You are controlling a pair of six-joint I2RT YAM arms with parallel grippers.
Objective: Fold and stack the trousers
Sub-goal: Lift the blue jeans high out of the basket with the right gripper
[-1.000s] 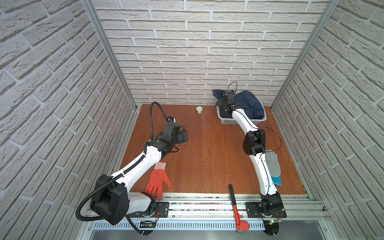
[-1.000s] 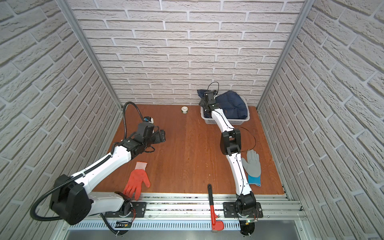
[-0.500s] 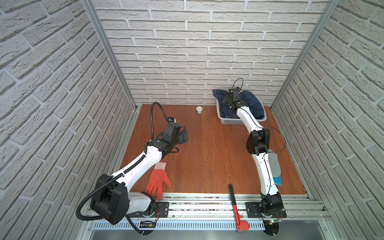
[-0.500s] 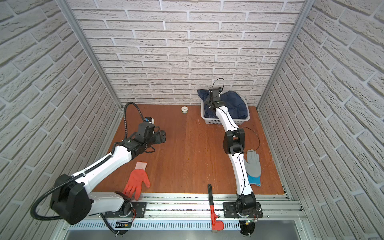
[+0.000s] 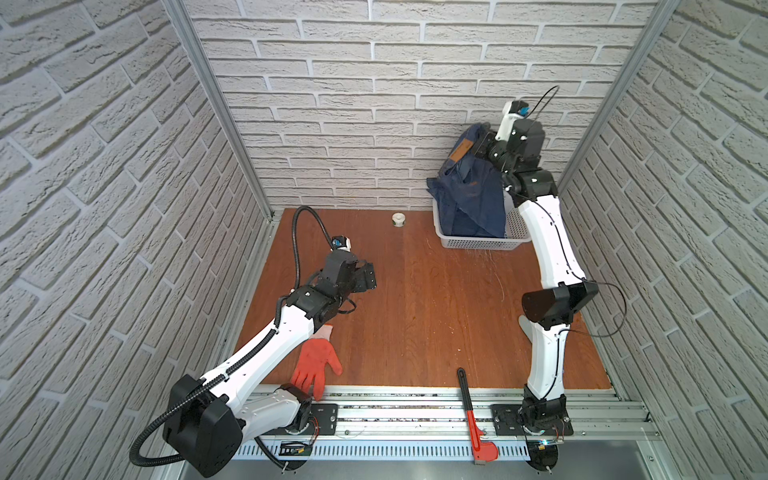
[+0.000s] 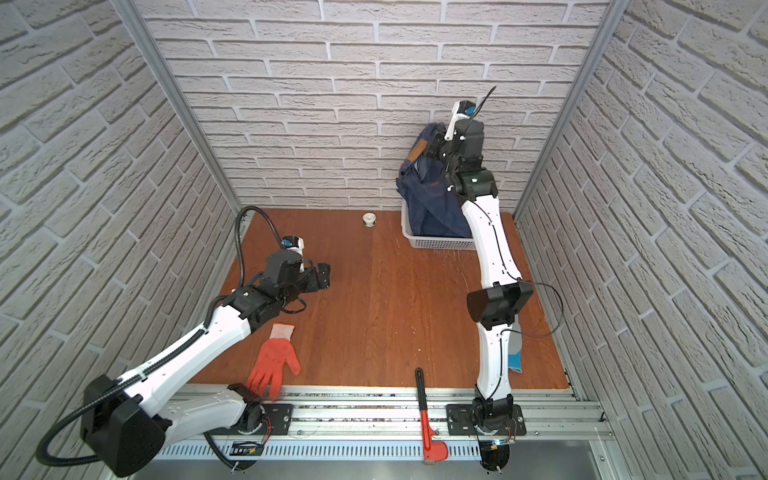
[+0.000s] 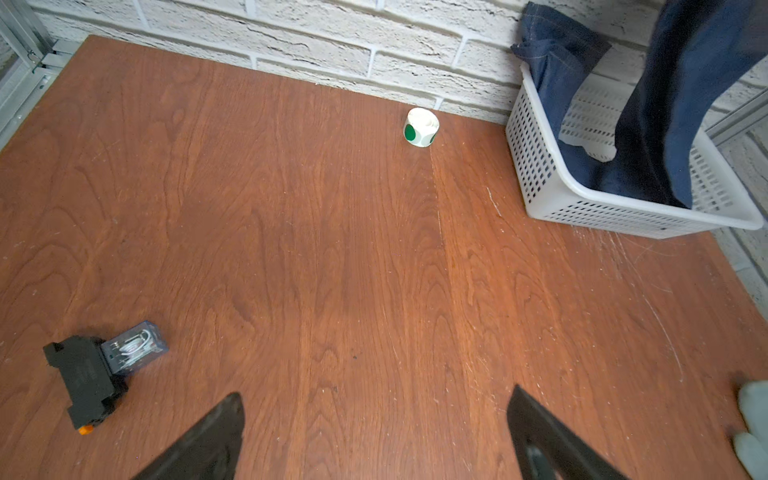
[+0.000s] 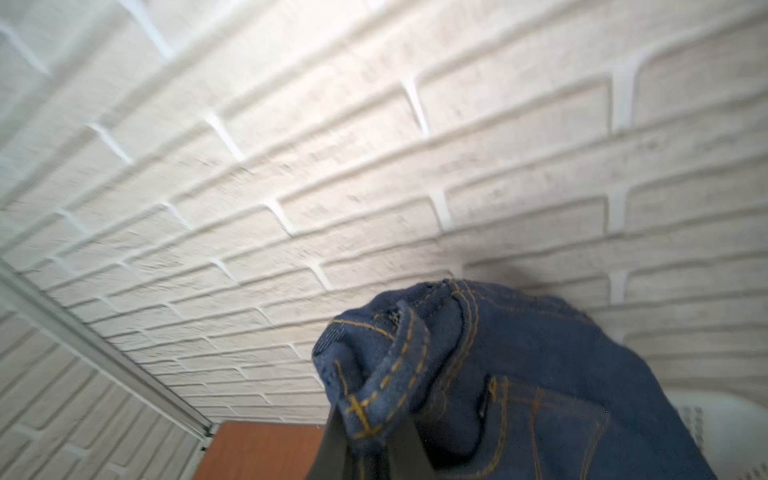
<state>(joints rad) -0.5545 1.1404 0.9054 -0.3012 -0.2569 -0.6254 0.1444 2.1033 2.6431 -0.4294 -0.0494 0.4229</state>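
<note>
The trousers (image 5: 469,195) (image 6: 432,195) are dark blue denim with yellow stitching and a tan waist patch. In both top views they hang from my right gripper (image 5: 484,143) (image 6: 436,145), their lower part still inside the white basket (image 5: 478,243) (image 6: 440,244) at the back right. In the right wrist view my right gripper (image 8: 370,436) is shut on a bunched seam of the trousers (image 8: 519,374). My left gripper (image 5: 370,280) (image 6: 324,276) (image 7: 376,399) hovers open over bare wood at centre left, with nothing between its fingers.
A white tape roll with green dots (image 5: 399,219) (image 7: 420,126) stands by the back wall. An orange glove (image 5: 316,363) lies front left, a grey-and-blue glove (image 6: 515,349) front right, a red wrench (image 5: 473,411) on the front rail. A black relay (image 7: 95,370) sits near my left gripper.
My right gripper closed on the trousers in the basket and rose, pulling them up along the back wall. The left arm has barely moved.
</note>
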